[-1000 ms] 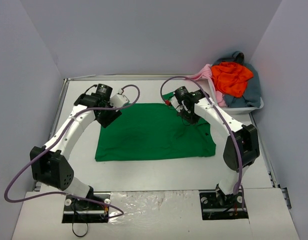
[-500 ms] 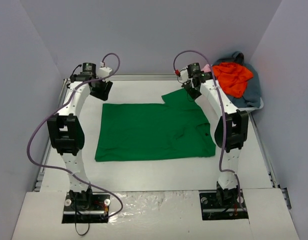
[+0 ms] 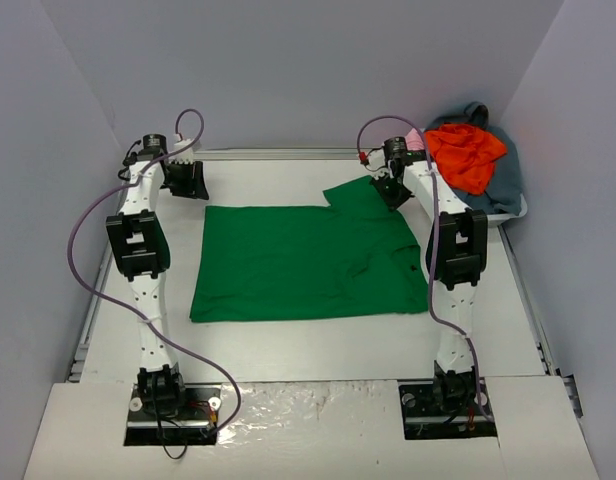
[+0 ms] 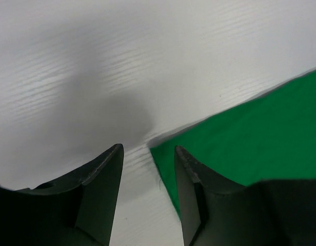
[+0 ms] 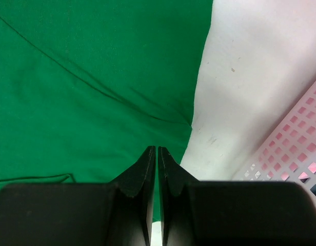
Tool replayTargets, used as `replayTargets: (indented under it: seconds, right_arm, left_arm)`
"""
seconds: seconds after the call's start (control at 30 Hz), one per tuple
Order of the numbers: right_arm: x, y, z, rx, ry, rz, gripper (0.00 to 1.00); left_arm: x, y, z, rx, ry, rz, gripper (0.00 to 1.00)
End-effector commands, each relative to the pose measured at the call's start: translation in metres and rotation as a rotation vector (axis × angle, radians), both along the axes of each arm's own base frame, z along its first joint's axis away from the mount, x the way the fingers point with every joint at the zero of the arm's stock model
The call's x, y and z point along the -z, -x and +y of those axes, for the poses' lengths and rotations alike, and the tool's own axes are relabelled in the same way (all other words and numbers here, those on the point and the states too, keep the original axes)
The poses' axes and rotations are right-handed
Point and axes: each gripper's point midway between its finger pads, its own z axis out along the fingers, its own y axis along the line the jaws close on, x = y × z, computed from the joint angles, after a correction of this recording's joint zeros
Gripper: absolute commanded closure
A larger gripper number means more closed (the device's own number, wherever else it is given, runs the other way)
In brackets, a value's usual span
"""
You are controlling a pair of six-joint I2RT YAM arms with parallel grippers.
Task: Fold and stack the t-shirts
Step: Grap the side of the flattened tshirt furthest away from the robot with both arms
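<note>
- Your left gripper [image 4: 147,149] stands partly open with nothing between its fingers. The white table [image 4: 96,61] shows through the gap.
- A corner of the bright green cloth t-shirt [image 4: 250,138], which is spread flat, lies just ahead of one finger.
- Your right gripper [image 5: 157,149] is pressed closed and empty, over that shirt's edge.
- Beside it stands a white perforated plastic tub [image 5: 296,138] holding a crumpled orange-red shirt [image 3: 466,155] and a grey-blue shirt [image 3: 503,185].
</note>
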Motion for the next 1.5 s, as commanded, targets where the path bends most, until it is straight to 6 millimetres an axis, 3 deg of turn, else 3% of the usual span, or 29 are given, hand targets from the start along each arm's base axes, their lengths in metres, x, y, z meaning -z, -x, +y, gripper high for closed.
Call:
replayTargets:
  seconds: [0.0, 0.4, 0.7, 0.97, 1.23, 1.47]
  right_arm:
    - [-0.012, 0.0, -0.001, -0.005, -0.024, -0.001, 0.97]
    - [-0.003, 0.008, -0.007, 0.003, -0.015, 0.032, 0.97]
    - [0.002, 0.009, -0.009, 0.009, -0.002, 0.046, 0.97]
    - [0.003, 0.009, -0.01, 0.012, 0.004, 0.05, 0.97]
    - [0.005, 0.009, -0.013, 0.017, 0.018, 0.052, 0.97]
    - [-0.006, 0.001, -0.013, 0.028, 0.015, 0.02, 0.97]
  left_arm:
    - [-0.034, 0.0, -0.02, 0.03, 0.107, -0.032, 0.57]
    - [0.006, 0.01, -0.015, 0.018, 0.116, 0.057, 0.58]
    - [0.021, 0.024, -0.011, 0.035, 0.09, 0.109, 0.66]
    - [0.033, 0.035, -0.005, 0.044, 0.045, 0.145, 0.68]
    - [0.035, 0.04, -0.008, 0.058, 0.052, 0.16, 0.82]
    - [0.022, 0.045, -0.009, 0.062, 0.056, 0.148, 0.97]
